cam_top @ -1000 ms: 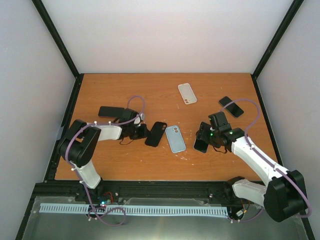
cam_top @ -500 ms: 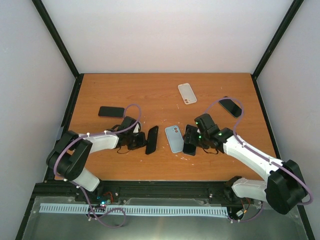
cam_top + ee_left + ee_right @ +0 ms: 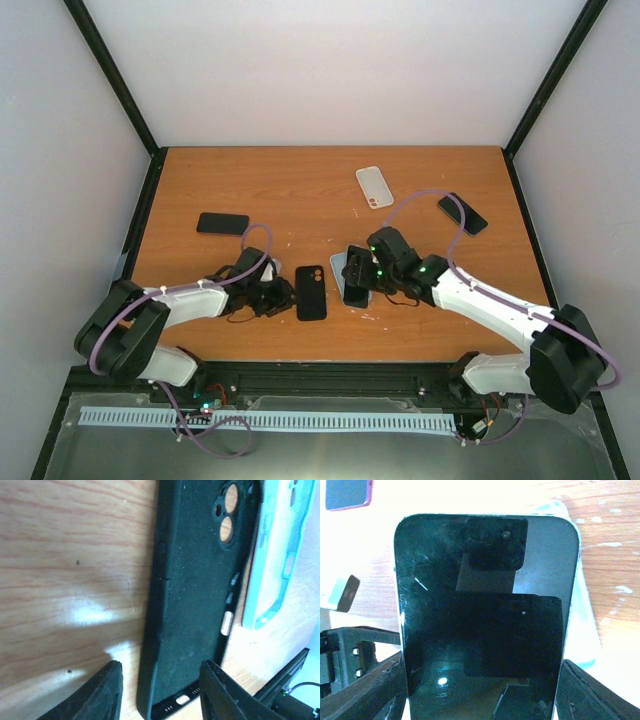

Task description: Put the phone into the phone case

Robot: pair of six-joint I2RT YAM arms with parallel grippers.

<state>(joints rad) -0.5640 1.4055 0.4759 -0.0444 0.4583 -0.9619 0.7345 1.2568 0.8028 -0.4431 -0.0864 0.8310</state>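
- We see the right hand (image 3: 480, 669) clenched on the phone (image 3: 356, 278), one finger on each long edge, just right of centre in the top view.
- The phone, glass toward the wrist camera, hangs over the light-blue case (image 3: 272, 560). We cannot tell whether the two touch.
- The light-blue case lies on the desk (image 3: 300, 190), and its pale rim shows past the phone's left and right edges.
- The black case (image 3: 311, 292) lies flat, just left of the light-blue case, with its camera holes at the end far from the left arm.
- The left hand (image 3: 161, 674) is released. Its fingers (image 3: 107, 692) stand apart at the bottom of the wrist view, astride the near end of the black case, with bare desk showing beside one of them.
- A white case (image 3: 374, 187) lies toward the upper middle of the desk.
- A black phone (image 3: 222, 223) rests at the left.
- A dark phone (image 3: 462, 213) rests at the right, well apart from both hands.
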